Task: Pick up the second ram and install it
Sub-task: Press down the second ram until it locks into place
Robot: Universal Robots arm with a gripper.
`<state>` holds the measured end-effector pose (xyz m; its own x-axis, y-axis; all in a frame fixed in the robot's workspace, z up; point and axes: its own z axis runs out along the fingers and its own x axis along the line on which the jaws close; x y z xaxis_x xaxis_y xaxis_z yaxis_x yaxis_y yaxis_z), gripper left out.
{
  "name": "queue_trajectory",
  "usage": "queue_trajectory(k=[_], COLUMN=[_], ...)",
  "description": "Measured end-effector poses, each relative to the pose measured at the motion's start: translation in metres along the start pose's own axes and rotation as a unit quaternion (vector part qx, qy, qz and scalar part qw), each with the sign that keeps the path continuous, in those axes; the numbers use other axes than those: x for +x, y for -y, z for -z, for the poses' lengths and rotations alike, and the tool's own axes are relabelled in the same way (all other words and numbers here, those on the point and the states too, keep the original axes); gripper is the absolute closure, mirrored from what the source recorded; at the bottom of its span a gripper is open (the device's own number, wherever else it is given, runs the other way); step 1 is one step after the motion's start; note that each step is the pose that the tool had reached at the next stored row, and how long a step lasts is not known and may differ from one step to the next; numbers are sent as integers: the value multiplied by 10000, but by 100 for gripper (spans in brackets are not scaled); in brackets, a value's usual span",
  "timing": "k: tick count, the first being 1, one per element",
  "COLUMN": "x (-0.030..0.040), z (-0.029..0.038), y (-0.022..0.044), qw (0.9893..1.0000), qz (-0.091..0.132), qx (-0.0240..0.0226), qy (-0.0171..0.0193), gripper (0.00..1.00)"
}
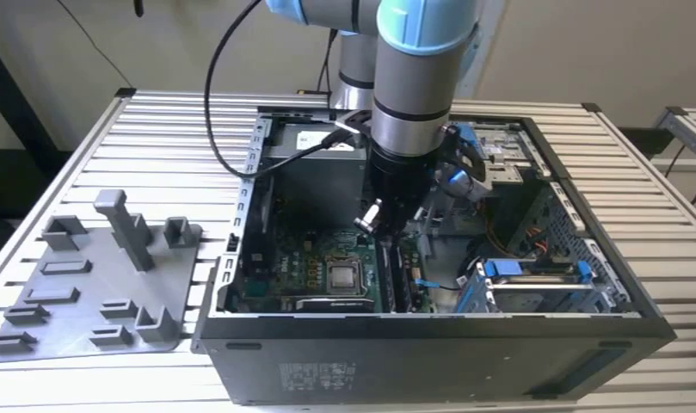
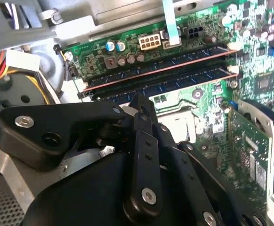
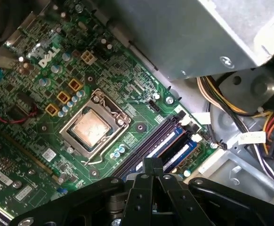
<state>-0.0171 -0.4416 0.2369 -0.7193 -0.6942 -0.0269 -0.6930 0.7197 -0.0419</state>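
Note:
My gripper (image 1: 381,225) reaches down into the open computer case (image 1: 440,344), over the green board (image 1: 290,275). In both wrist views the black fingertips (image 2: 140,102) are pressed together, shut, with nothing visible between them. They hang just above the row of long memory slots (image 3: 163,141). Two long dark strips stand on edge in those slots. The strip nearer the fingertips looks like the second ram (image 2: 184,79); the other (image 2: 165,63) runs parallel behind a thin red edge. Whether the fingertips touch the ram I cannot tell.
The processor socket (image 3: 92,129) lies beside the slots. A metal power supply box (image 3: 189,33) and a cable bundle (image 3: 250,117) crowd one end of them. A drive cage with blue clips (image 1: 532,275) fills the case's right. A grey parts fixture (image 1: 95,292) sits on the slatted table.

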Motion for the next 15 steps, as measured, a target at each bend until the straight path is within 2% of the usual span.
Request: queue_trajectory(k=[4, 8, 12, 15], x=[0, 0, 1, 2], z=[-1, -2, -3, -6], y=[0, -1, -1, -2], qw=[9994, 9979, 9957, 9933], qz=[338, 641, 928, 1154], qx=[-6, -13, -21, -27], qy=[17, 31, 44, 53], gripper=[89, 89, 89, 89])
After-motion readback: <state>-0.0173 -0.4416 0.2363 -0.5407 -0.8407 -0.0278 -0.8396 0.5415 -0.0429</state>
